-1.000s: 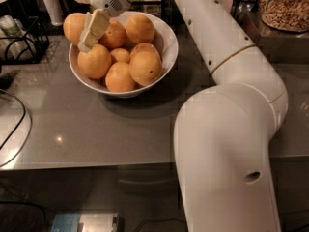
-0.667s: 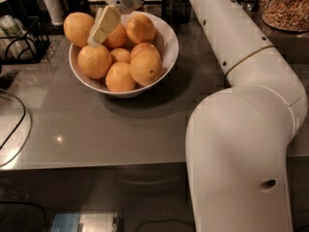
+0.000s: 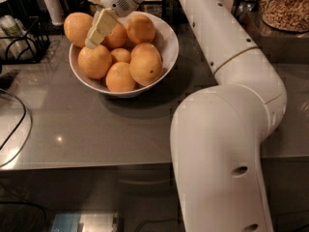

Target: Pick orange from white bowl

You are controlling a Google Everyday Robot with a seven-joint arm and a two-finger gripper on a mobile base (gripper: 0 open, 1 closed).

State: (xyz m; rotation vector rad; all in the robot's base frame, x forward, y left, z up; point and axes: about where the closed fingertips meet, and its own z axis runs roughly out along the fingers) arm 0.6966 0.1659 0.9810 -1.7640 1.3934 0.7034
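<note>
Arm fills the right half and reaches from bottom right up to top left. Over the last second its fat lower link swung a little right, then back left. The tool end hardly shifted.

Grey counter runs under everything. White bowl sits at its back left, same spot as a second ago, with eight fruits visible in the pile (more underneath? can't see).

The orange is a round one, overlapping another. It lies at the front right of the pile on the bowl's right side, touching its neighbours. It has not moved.

Gripper hangs over the left part of the pile, its pale tip slanting down-left. It is just above the front-left orange and beside the back-left orange. It is left of the target and apart from it. Wide or narrow: wide. Nothing looks held.

Judgement: the last second brought no real descent and no grasp, so the pick hasn't started. It looks like aligning. The tool end probably needs to move right before going down.
</note>
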